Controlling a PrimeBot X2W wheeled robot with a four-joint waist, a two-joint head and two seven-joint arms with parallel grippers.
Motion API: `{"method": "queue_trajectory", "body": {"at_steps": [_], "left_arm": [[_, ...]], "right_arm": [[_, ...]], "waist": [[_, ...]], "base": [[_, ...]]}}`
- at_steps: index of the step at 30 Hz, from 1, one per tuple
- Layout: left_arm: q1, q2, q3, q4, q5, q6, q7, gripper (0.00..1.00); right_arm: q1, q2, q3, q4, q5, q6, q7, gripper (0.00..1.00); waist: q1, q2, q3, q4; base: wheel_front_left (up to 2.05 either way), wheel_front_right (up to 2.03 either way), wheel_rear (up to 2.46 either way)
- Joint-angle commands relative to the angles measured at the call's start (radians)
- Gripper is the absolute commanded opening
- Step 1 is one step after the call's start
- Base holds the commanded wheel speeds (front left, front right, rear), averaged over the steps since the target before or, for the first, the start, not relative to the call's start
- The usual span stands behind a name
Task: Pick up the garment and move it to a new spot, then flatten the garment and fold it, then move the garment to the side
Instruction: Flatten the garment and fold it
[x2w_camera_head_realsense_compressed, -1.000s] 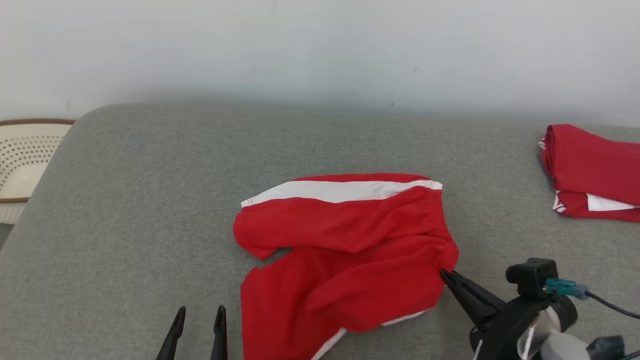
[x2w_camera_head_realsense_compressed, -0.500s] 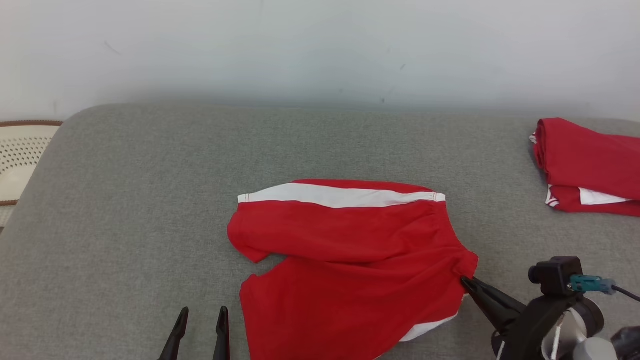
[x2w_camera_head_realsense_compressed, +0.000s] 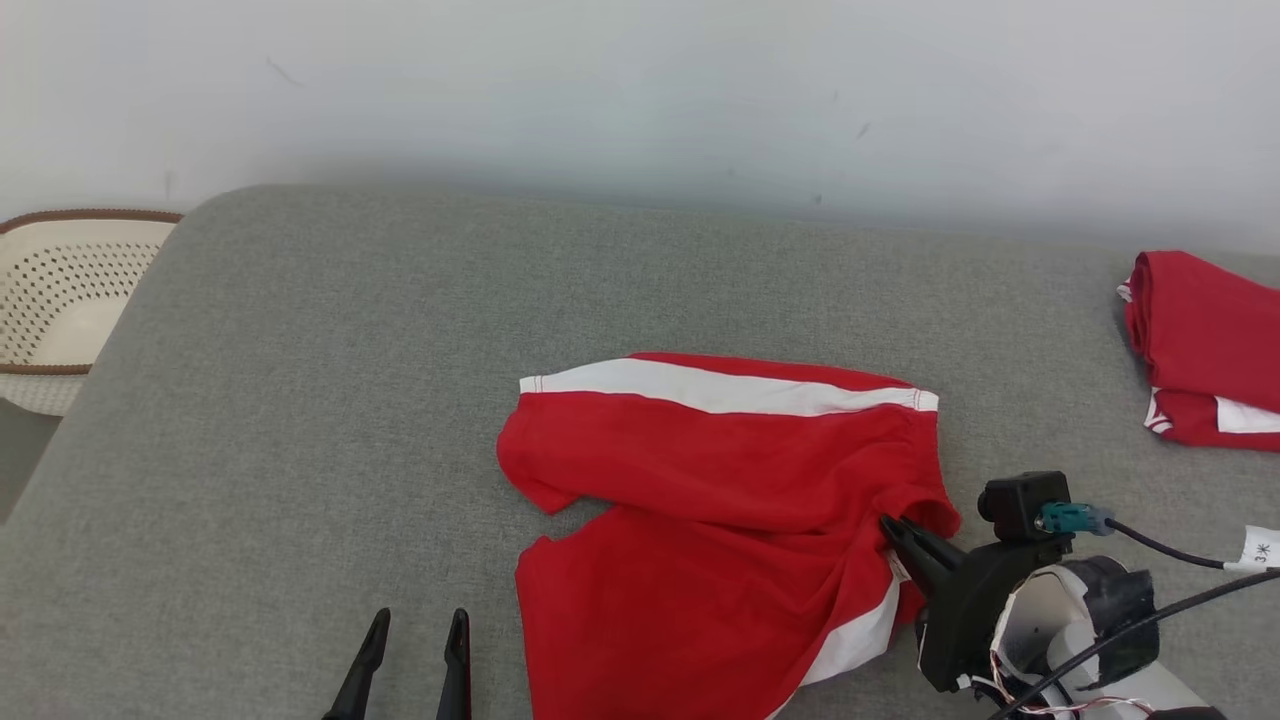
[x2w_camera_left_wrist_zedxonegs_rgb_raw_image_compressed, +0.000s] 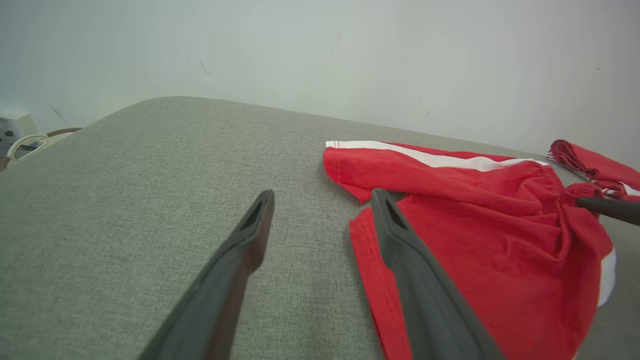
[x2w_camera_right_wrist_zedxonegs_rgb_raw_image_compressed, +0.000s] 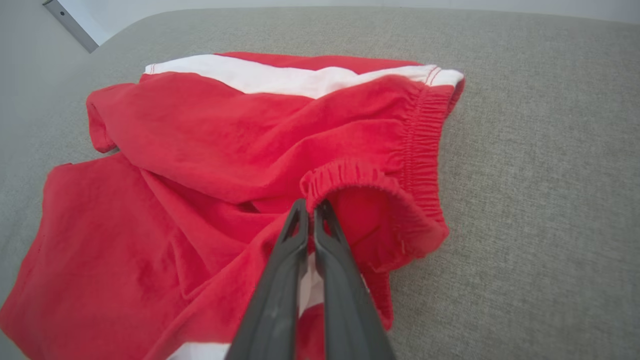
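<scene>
The garment (x2w_camera_head_realsense_compressed: 700, 480) is a pair of red shorts with a white side stripe, lying rumpled on the grey padded surface (x2w_camera_head_realsense_compressed: 300, 400). My right gripper (x2w_camera_head_realsense_compressed: 888, 524) is shut on its elastic waistband at the right end, and the pinched edge is bunched up over the fabric. The right wrist view has the closed fingertips (x2w_camera_right_wrist_zedxonegs_rgb_raw_image_compressed: 310, 206) biting the gathered waistband of the garment (x2w_camera_right_wrist_zedxonegs_rgb_raw_image_compressed: 225, 140). My left gripper (x2w_camera_head_realsense_compressed: 420, 620) stands open just left of the lower leg hem, holding nothing. In the left wrist view the garment (x2w_camera_left_wrist_zedxonegs_rgb_raw_image_compressed: 475, 225) lies right of the open left gripper (x2w_camera_left_wrist_zedxonegs_rgb_raw_image_compressed: 322, 196).
A second red garment (x2w_camera_head_realsense_compressed: 1210, 350) lies folded at the surface's far right. A pale perforated basket (x2w_camera_head_realsense_compressed: 60, 290) stands off the left edge. A plain wall runs behind the rounded back edge. Bare grey surface stretches left of the shorts.
The head view shifted. My right gripper first drew the waistband corner out to the right, then carried it back left and up over the shorts. The left gripper stayed put.
</scene>
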Motion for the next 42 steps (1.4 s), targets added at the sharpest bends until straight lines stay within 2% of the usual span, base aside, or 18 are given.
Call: {"method": "queue_trajectory", "body": {"at_steps": [1, 2, 3, 7, 12, 22, 27, 32, 36, 42], "left_arm": [[-0.005, 0.000, 0.001, 0.006, 0.003, -0.001, -0.004, 1.00], [-0.003, 0.000, 0.001, 0.005, 0.001, 0.000, -0.004, 1.00], [0.000, 0.000, 0.002, 0.005, 0.001, 0.001, -0.004, 1.00], [0.018, 0.000, 0.009, 0.002, 0.001, 0.003, -0.004, 1.00], [0.024, 0.000, 0.028, -0.007, 0.007, 0.002, -0.004, 1.00], [0.024, 0.000, 0.032, -0.022, 0.008, 0.006, -0.004, 1.00], [0.024, 0.000, 0.044, -0.033, 0.007, 0.008, -0.004, 1.00], [0.055, 0.000, 0.066, -0.054, 0.013, 0.018, -0.004, 1.00], [0.072, 0.000, 0.089, -0.073, 0.028, 0.025, -0.004, 1.00], [0.080, 0.000, 0.121, -0.086, 0.046, 0.012, -0.004, 1.00]], "right_arm": [[-0.009, 0.005, 0.010, 0.025, -0.010, 0.001, -0.012, 0.35], [-0.013, 0.010, 0.013, 0.036, -0.009, 0.001, -0.026, 0.85], [-0.010, 0.011, 0.014, 0.044, -0.002, 0.001, -0.037, 1.00], [0.032, -0.007, 0.005, 0.041, 0.012, 0.001, -0.093, 1.00], [0.102, -0.033, -0.040, -0.025, 0.003, 0.001, -0.139, 1.00], [0.234, -0.034, -0.194, -0.180, -0.056, 0.001, -0.127, 1.00], [0.297, -0.003, -0.305, -0.264, -0.091, 0.001, -0.178, 1.00], [0.348, 0.048, -0.409, -0.299, -0.191, 0.001, -0.265, 1.00], [0.375, 0.101, -0.463, -0.316, -0.255, 0.001, -0.312, 1.00], [0.396, 0.177, -0.523, -0.335, -0.321, 0.001, -0.348, 1.00]], "waist": [[0.0000, 0.0000, -0.005, 0.007], [0.0000, 0.0000, -0.007, 0.008], [0.0000, 0.0000, -0.009, 0.008], [0.0000, 0.0000, -0.016, 0.002], [0.0000, 0.0000, -0.017, -0.032], [0.0000, 0.0000, -0.012, -0.084], [0.0000, 0.0000, -0.018, -0.091], [0.0000, 0.0000, -0.043, -0.089], [0.0000, 0.0000, -0.059, -0.095], [0.0000, 0.0000, -0.074, -0.114]], "base": [[0.00, 0.00, 0.00], [0.00, 0.00, 0.00], [0.00, 0.00, 0.00], [0.00, 0.00, 0.00], [0.00, 0.00, 0.00], [0.00, 0.00, 0.00], [0.00, 0.00, 0.00], [0.00, 0.00, 0.00], [0.00, 0.00, 0.00], [0.00, 0.00, 0.00]]}}
